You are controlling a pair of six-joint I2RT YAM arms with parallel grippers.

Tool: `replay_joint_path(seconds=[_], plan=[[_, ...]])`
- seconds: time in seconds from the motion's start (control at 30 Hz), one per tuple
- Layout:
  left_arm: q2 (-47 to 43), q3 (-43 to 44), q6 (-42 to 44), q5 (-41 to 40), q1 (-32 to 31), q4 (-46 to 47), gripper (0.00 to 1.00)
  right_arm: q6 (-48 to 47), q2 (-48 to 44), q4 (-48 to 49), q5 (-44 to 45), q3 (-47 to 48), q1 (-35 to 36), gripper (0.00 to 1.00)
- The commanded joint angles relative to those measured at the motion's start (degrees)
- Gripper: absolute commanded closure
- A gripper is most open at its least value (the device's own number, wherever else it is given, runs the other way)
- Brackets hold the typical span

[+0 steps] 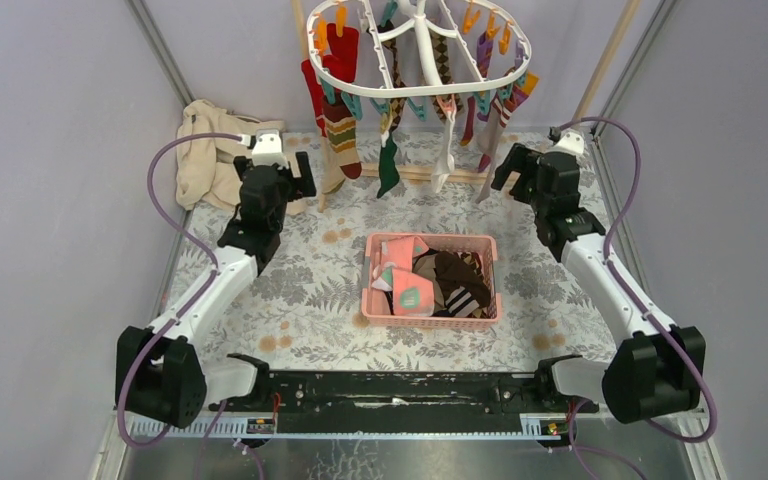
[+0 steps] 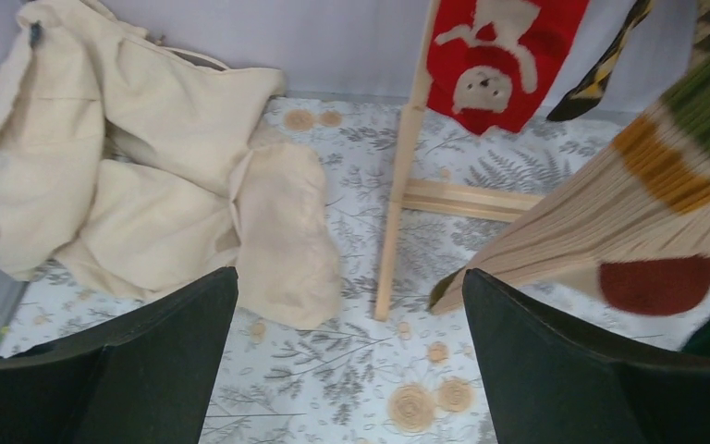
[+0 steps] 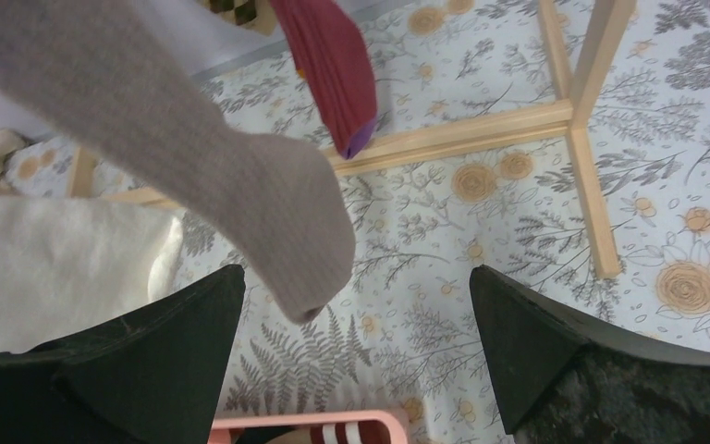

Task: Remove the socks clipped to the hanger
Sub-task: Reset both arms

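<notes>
Now hovering with left gripper (image 2: 349, 277) and right gripper (image 3: 356, 273) released; neither is tugging the socks clipped to the twelve-o'clock hanger (image 1: 416, 92)

White hanger (image 1: 440, 90), with orange and teal clips (image 1: 472, 18) dotted round it. The socks (image 1: 342, 130) run red, green and brown argyle, and there's one banded cream, mustard and green with a rust-red heel. Up close, the red sock (image 2: 499, 51) carries a white bear, the grey sock (image 3: 240, 176) is plain, the maroon sock (image 3: 337, 74) is tipped purple. Pink basket (image 1: 375, 305), cream cloth (image 1: 205, 155), worktop (image 1: 310, 290) in grey ferns and tan roses. Left tool (image 2: 349, 287) black, right tool (image 3: 357, 277) black.
</notes>
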Motion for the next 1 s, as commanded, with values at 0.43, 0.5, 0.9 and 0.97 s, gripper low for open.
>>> replay_joint_path(seconds=[0.43, 0.5, 0.9, 0.97], plan=[[2.0, -16.0, 3.6, 4.9, 11.7, 26.3, 0.01, -9.3, -4.9, 13.7, 15.0, -8.7, -1.3, 0.00], [3.4, -17.0, 2.6, 6.5, 13.3, 28.4, 0.01, -9.5, -5.1, 15.9, 15.9, -10.8, -2.2, 0.00], [11.7, -25.1, 5.0, 14.1, 17.1, 45.4, 0.01, -15.6, -4.2, 46.5, 20.6, -35.6, -5.8, 0.00], [12.5, -25.9, 3.8, 13.2, 17.4, 48.1, 0.01, -15.8, -1.0, 51.5, 20.7, -37.7, -6.5, 0.00]])
